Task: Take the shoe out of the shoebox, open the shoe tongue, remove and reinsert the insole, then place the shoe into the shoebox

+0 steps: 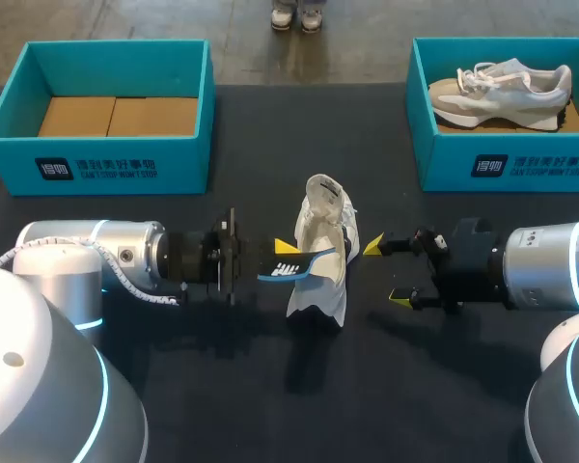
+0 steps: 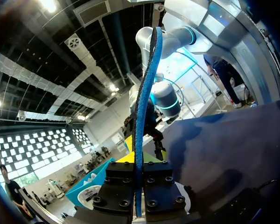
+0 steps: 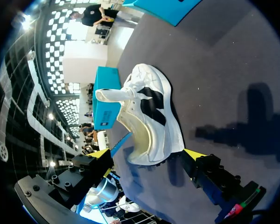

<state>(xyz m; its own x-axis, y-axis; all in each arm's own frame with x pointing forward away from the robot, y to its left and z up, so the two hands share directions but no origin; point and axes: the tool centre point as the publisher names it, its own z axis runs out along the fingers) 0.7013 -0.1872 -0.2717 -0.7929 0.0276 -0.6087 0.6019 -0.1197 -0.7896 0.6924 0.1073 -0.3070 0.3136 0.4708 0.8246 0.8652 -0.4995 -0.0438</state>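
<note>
A white shoe [image 1: 323,246] rests in the middle of the dark table [image 1: 270,405], its opening turned up. My left gripper [image 1: 282,258] comes in from the left and is shut on a blue insole [image 1: 299,263], whose free end is in the air above the shoe. In the left wrist view the insole [image 2: 142,116] stands edge-on, pinched between the black pads of that gripper [image 2: 138,186]. My right gripper [image 1: 387,271] stands open just right of the shoe, not touching it. In the right wrist view the shoe [image 3: 151,116] lies just ahead of the open gripper [image 3: 147,156], with the insole [image 3: 121,144] beside one finger.
An empty teal shoebox [image 1: 116,106] with a cardboard floor stands at the back left. A second teal shoebox [image 1: 507,159] at the back right holds another shoe [image 1: 502,89]. The right wrist view shows one teal box [image 3: 105,95] beyond the shoe and another at the top edge.
</note>
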